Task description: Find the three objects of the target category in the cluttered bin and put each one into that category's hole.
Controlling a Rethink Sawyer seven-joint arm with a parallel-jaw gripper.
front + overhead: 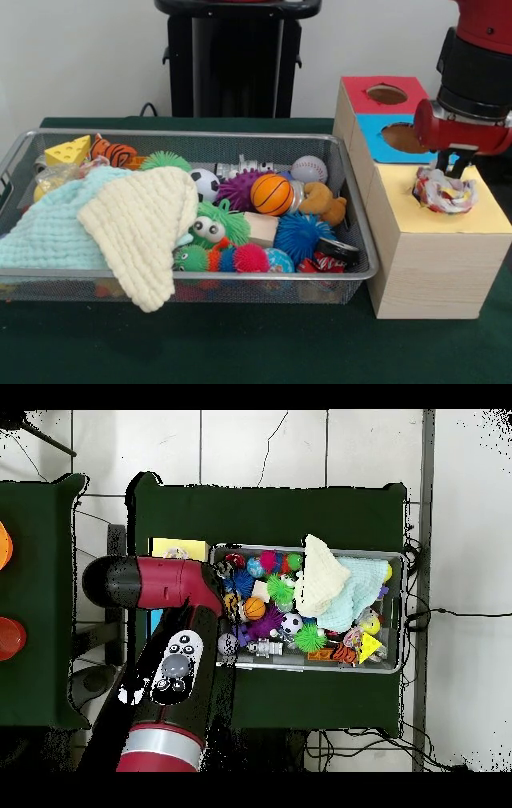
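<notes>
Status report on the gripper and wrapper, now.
Gripper over yellow-topped hole; open or shut, cannot tell. Crumpled wrapper sits in the hole's mouth. It is blocking the hole. Wire bin full of toys.

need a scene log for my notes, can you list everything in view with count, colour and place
wire basket: 1, silver mesh, on the green table
cloths: 2, cream over pale blue, basket's left in the front view
spiky balls: several, blue, purple, green, pink, mid basket
sports balls: 3, basketball, soccer ball, baseball, toward the basket's back
cheese wedge: 1, yellow, back left corner
wooden boxes: 3, pale, right of basket, with red, blue and yellow tops
wrapper: 1, white multicolour, at the yellow-topped hole
gripper: 1, red and black, just above the wrapper, open or shut unclear
</notes>
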